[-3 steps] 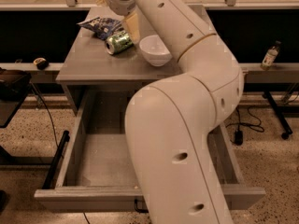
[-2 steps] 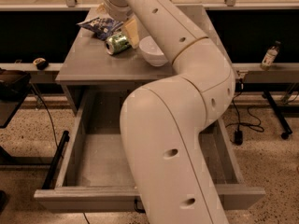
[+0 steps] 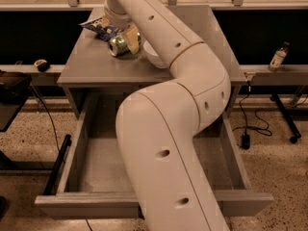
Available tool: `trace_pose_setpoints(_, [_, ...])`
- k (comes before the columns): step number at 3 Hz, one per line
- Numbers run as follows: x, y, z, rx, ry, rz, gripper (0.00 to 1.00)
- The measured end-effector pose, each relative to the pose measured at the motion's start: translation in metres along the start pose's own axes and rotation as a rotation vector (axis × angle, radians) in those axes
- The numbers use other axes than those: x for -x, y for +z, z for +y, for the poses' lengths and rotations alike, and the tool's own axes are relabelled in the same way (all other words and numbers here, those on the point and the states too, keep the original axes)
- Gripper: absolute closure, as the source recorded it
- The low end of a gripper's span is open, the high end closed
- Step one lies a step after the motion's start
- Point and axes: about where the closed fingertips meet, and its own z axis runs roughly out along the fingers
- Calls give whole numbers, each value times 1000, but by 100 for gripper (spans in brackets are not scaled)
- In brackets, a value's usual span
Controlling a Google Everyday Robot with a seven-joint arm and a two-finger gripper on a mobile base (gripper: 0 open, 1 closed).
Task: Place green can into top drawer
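Note:
The green can (image 3: pixel 118 45) lies on its side on the grey cabinet top (image 3: pixel 91 64), just in front of a blue snack bag (image 3: pixel 97 25). My gripper (image 3: pixel 126 36) is at the end of the long white arm and sits right over the can, at its right side. It does not have hold of the can yet. The top drawer (image 3: pixel 94 160) is pulled wide open below the cabinet top, and the part of its floor that shows is bare. The arm hides the middle of the drawer and its front handle.
A white bowl (image 3: pixel 153 57) stands on the cabinet top right of the can, partly behind the arm. A small bottle (image 3: pixel 278 57) stands on a ledge at the right. Cables (image 3: pixel 248 124) and a cart leg lie on the floor to the right.
The arm has swung a little left and the gripper has come down closer onto the can. The can and bowl have stayed in place.

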Motion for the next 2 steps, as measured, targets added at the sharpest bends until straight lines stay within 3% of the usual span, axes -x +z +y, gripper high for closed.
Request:
trace_pose_setpoints(1, [3, 12, 3, 31, -8, 1, 42])
trace_pose_setpoints(2, [5, 25, 11, 72, -16, 4, 51])
